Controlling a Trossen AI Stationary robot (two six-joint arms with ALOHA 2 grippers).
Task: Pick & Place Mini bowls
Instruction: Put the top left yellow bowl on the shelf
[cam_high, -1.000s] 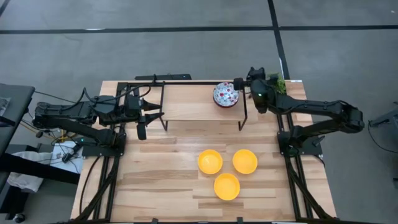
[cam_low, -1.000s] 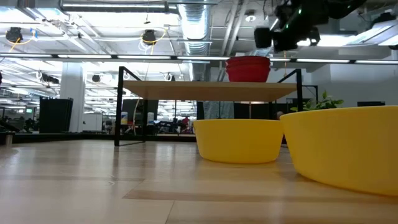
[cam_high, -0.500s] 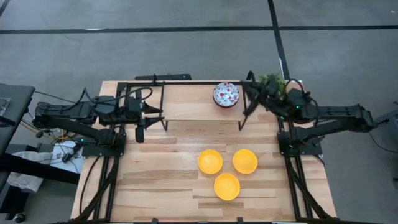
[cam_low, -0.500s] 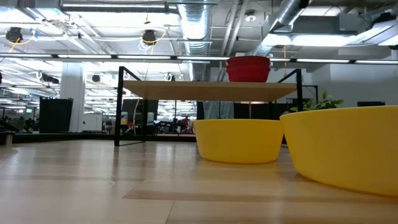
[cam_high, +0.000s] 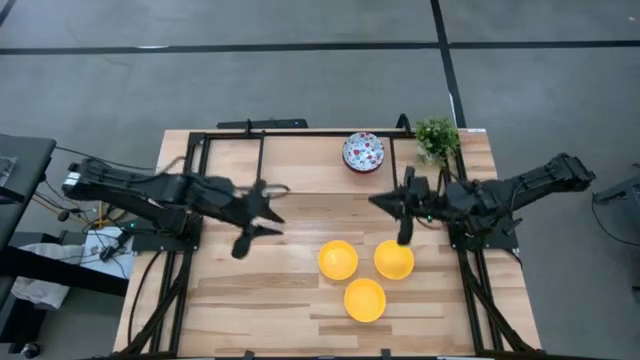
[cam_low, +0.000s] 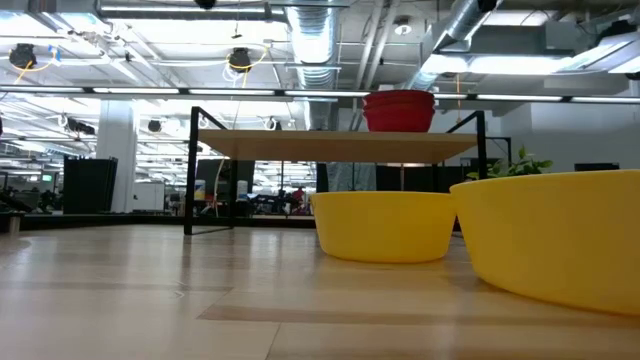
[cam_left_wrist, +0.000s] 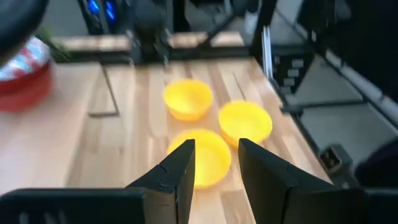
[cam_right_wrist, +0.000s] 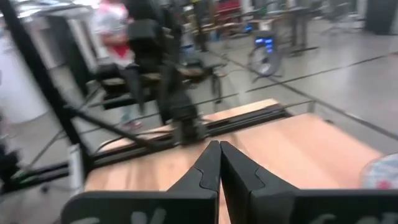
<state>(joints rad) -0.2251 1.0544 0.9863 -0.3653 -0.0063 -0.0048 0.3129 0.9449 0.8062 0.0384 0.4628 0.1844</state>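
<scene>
3 yellow bowls (cam_high: 365, 299) clustered on table (cam_high: 260, 300); speckled bowl stack (cam_high: 363, 152) on raised shelf (cam_high: 300, 160), count unclear; left gripper (cam_high: 243, 243) blurred, fingers parted, empty; right gripper (cam_high: 403, 236) pressed closed, empty, above 1 yellow bowl.

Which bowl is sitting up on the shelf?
The speckled red-and-blue floral bowl. It sits on top of a stack of bowls on the raised shelf; the three yellow bowls sit down on the table.

No legible text, label, brand, number or sign appears in any view; possibly some marking exists in the blurred room beyond the table, but none can be read.
</scene>
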